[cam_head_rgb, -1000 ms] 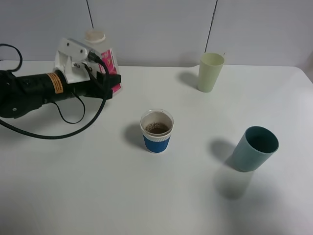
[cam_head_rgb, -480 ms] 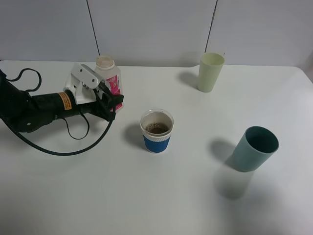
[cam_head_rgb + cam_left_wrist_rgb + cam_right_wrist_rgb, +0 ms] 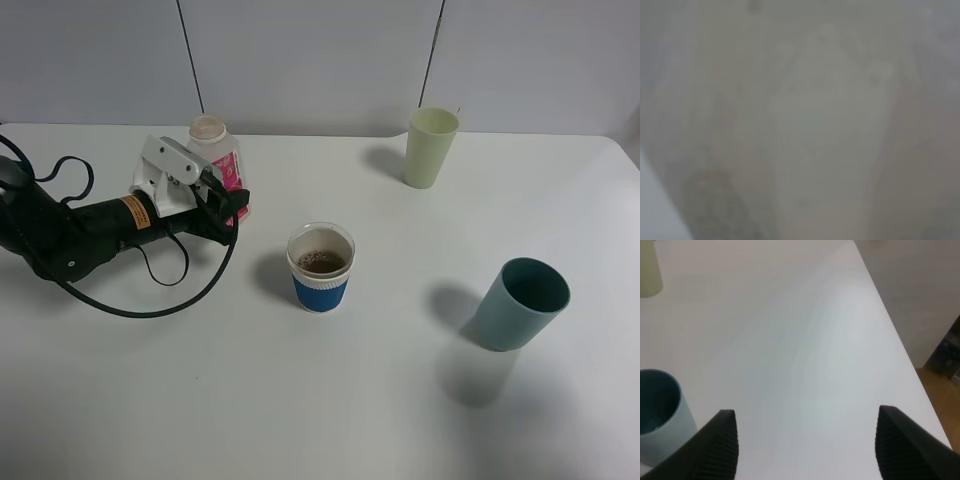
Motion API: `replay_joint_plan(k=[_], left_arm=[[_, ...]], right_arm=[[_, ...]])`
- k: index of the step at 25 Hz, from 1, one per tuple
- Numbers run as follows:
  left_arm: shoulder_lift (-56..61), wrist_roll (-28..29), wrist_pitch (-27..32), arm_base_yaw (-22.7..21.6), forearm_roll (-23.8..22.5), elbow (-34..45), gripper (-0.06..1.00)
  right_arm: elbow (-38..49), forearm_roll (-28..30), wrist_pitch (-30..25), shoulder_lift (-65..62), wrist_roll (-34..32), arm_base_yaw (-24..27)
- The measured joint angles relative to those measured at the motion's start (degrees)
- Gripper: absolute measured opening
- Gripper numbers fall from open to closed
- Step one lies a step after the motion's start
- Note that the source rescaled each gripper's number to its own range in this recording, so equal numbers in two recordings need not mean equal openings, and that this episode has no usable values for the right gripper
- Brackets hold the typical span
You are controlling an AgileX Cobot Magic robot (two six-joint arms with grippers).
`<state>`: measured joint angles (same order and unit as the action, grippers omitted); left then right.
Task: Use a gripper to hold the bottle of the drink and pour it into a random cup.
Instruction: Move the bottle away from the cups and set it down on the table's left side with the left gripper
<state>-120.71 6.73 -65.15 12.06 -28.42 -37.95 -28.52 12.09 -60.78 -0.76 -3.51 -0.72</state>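
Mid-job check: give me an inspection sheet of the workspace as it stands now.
Surface: white table, no spills seen.
Job's things: bottle upright at the back left; blue-sleeved cup mid-table, brown liquid inside.
Clutter: pale green cup at the back; teal cup at the right; both standing.
Hands: left hand at the bottle, grip not discernible because its wrist view is blurred; right hand open, over bare table beside the teal cup.
Cables: black cable looped on the table by the left arm.
Surroundings: grey wall panels; floor past the table's edge.
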Motion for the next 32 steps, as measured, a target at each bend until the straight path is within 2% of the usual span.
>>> replay_joint_plan(k=[6, 13, 21, 22, 26, 28, 32], left_arm=[[-3.17, -0.46, -2.16, 0.0, 1.63, -0.03, 0.02], [-4.42, -4.44, -2.58, 0.0, 1.73, -0.03, 0.02], [-4.54, -4.91, -2.94, 0.0, 1.78, -0.03, 0.04], [-4.54, -4.91, -2.94, 0.0, 1.78, -0.03, 0.11], [-4.54, -4.85, -3.74, 0.0, 1.78, -0.03, 0.63], [-4.54, -4.92, -3.85, 0.0, 1.78, -0.03, 0.74], [-4.54, -6.73, -3.85, 0.0, 1.58, -0.03, 0.79]], right_arm=[[0.0, 0.0, 0.0, 0.0, 0.0, 0.0], [0.0, 0.0, 0.0, 0.0, 0.0, 0.0], [0.0, 0.0, 0.0, 0.0, 0.0, 0.0], [0.0, 0.0, 0.0, 0.0, 0.0, 0.0], [0.0, 0.0, 0.0, 0.0, 0.0, 0.0], [0.0, 0.0, 0.0, 0.0, 0.0, 0.0], [0.0, 0.0, 0.0, 0.0, 0.0, 0.0]])
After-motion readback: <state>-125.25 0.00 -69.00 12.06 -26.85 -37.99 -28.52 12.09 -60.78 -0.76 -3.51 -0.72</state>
